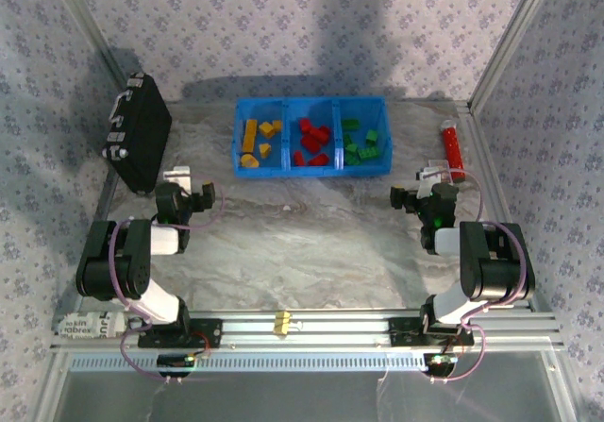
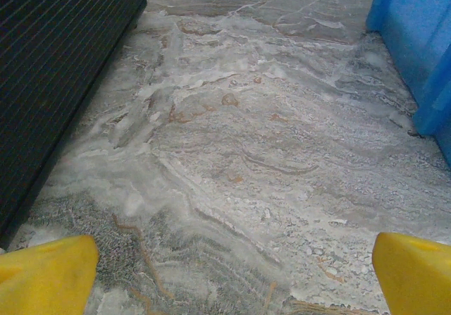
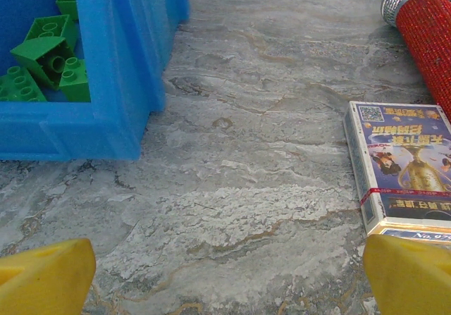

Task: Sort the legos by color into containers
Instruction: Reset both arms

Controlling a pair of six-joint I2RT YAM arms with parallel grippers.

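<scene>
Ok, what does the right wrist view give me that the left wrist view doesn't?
Right wrist adds: green legos in the end compartment of the blue tray, a small printed box and a red tube next to it. Left wrist adds: the black case along the left edge. Shared: the tray's blue wall, the marbled table, and yellow right fingers and left fingers, each pair spread wide with nothing between them.

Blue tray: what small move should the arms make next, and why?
Probably none but resting both arms: in the blue tray, the yellow bricks, red bricks and green bricks each have their own compartment, and the left gripper and right gripper are open, holding nothing.
</scene>
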